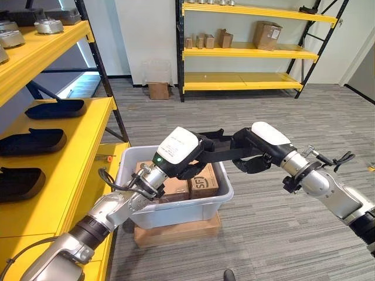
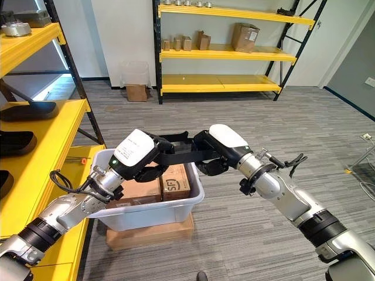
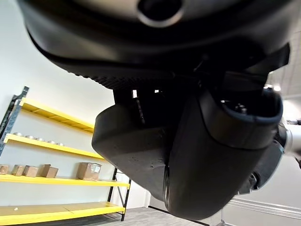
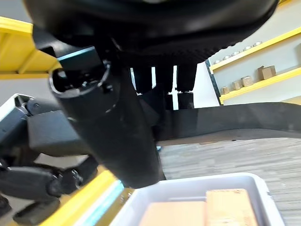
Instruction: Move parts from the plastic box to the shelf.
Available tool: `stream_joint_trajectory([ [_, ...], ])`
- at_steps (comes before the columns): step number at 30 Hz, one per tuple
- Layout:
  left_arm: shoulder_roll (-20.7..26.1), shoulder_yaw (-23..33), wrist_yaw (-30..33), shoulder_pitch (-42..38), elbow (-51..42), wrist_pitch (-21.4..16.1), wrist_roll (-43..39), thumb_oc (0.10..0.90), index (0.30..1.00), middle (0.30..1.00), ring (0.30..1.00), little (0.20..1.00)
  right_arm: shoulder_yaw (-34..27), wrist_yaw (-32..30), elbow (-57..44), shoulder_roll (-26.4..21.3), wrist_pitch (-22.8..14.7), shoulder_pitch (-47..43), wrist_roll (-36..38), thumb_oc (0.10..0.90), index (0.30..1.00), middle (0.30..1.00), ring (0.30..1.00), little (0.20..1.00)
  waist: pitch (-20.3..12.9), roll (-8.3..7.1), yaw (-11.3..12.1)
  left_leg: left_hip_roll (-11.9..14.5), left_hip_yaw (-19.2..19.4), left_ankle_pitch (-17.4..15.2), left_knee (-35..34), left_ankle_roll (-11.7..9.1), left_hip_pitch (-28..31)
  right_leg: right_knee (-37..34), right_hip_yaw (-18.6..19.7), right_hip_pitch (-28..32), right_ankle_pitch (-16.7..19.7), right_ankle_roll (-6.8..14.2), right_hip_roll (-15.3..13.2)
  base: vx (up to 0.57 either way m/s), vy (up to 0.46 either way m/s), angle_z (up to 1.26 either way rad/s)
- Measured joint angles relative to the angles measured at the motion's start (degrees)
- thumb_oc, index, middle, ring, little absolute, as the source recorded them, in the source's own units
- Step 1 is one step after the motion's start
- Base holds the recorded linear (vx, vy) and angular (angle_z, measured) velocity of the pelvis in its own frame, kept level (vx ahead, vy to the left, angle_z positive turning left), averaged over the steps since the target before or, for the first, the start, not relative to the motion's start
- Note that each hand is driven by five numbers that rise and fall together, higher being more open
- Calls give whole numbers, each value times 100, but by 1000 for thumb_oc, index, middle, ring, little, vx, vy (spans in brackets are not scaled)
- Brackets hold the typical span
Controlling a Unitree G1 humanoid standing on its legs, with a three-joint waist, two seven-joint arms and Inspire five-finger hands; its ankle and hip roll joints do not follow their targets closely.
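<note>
A long, flat black part (image 1: 221, 153) hangs in the air above the grey plastic box (image 1: 176, 214), held level between my two hands. My left hand (image 1: 186, 157), with its white cover, is curled round the part's left end. My right hand (image 1: 253, 153) grips the right end, fingers over the part and thumb under it; the right wrist view shows the black part (image 4: 244, 120) running past the fingers. Brown cardboard packs (image 1: 205, 181) lie inside the box. The yellow shelf (image 1: 79, 152) stands just left of the box.
Three similar black parts (image 1: 35, 140) lie on the yellow shelf, with metal castings (image 1: 50, 26) on the tier above. The box rests on a flat cardboard carton (image 1: 176, 233). A second yellow rack (image 1: 246, 54) with small cartons stands at the far wall.
</note>
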Motion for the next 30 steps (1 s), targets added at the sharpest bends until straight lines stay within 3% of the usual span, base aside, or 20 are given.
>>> stream_joint_trajectory([
  [8, -52, -8, -41, 36, 189, 12, -12, 400, 300, 300, 300, 300, -333, 0, -85, 549, -1, 127, 254, 900, 1000, 1000, 1000, 1000, 0, 7, -51, -5, 17, 0, -3, 0, -3, -1, 20, -25, 6, -1, -1, 0, 0, 0],
  [12, -83, 9, -45, 56, 419, 38, -2, 400, 300, 300, 300, 300, -801, 5, -488, 760, 3, 631, 494, 900, 1000, 1000, 1000, 1000, -11, 35, -123, -14, 42, -12, -16, 2, -2, 0, 42, -44, 6, 0, -4, -4, 0, -2],
  [18, -100, 30, -382, 735, 950, 268, 52, 400, 300, 300, 300, 300, -2091, -25, -1468, 1267, -301, 1309, 1157, 900, 1000, 1000, 1000, 1000, -25, 113, -300, -38, 209, -50, -25, -18, 93, -1, 187, -92, 16, 8, -6, -11, -4, -14],
  [23, -99, 92, -464, 1366, 1020, 385, 55, 400, 300, 300, 300, 300, -2696, -52, -1665, 1441, -418, 2066, 1531, 900, 1000, 1000, 1000, 1000, -25, 113, -385, -71, 301, -78, -27, -6, 110, -2, 287, -140, 18, 14, -22, -4, -7, -8],
  [26, -136, 390, -484, 1646, 983, 390, 55, 400, 300, 300, 300, 300, -2800, 110, -1659, 1653, -385, 2769, 1666, 900, 1000, 1000, 1000, 1000, -21, 117, -428, -79, 306, -84, -28, -13, 107, -4, 293, -154, -7, 37, -31, 0, 0, 0],
  [27, -239, 865, -488, 1938, 800, 393, 50, 400, 300, 300, 300, 300, -3029, 207, -1657, 1977, -354, 3442, 1700, 900, 1000, 1000, 1000, 1000, -17, 126, -423, -84, 307, -92, -28, -17, 105, -6, 293, -156, -33, 63, -38, 0, 0, 0],
  [30, -246, 1336, -460, 2174, 609, 405, 37, 400, 300, 300, 300, 300, -3199, 313, -1613, 2330, -197, 4286, 1892, 900, 1000, 1000, 1000, 1000, -14, 188, -437, -98, 302, -113, -28, -21, 92, -33, 279, -167, -70, 70, -57, 0, 0, 0],
])
